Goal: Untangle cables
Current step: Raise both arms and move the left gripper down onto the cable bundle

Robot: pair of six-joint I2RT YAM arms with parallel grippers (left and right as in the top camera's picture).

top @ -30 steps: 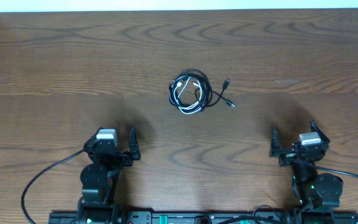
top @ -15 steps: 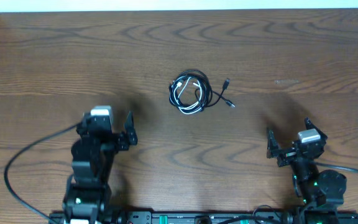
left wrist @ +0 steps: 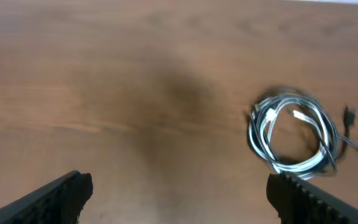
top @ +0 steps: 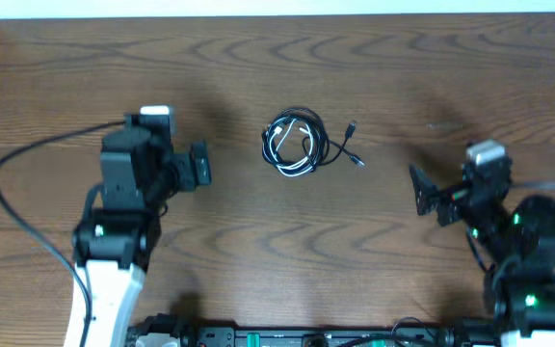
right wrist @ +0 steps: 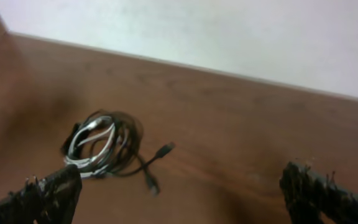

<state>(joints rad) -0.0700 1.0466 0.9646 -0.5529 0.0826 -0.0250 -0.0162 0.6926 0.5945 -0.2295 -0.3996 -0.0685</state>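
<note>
Across the top of the overhead frame the table [top: 470, 77] ends at a pale wall [top: 258, 8], and its left edge shows in the upper left corner. I have wide bare wood on every side of the cables [top: 295, 145], which lie a little above the centre of the frame, between the two arms and well apart from both.

They form one small loose coil: thin black cords wound around a white one, which shows best in the left wrist view [left wrist: 291, 137]. Two black tails run out of the coil's right side, each ending in a small plug, one [top: 352, 126] higher and one [top: 358, 163] lower (the right wrist view [right wrist: 101, 144] shows the same two tails reaching toward the lens).

I see the left gripper [top: 198, 166] at the coil's left, its fingers spread wide and empty. The right gripper [top: 422, 190] sits lower right of the coil, also spread and empty. A thick black wire [top: 13, 183] loops off the left arm near the left edge, far from the coil. I see only bare wood between each gripper and the coil.
</note>
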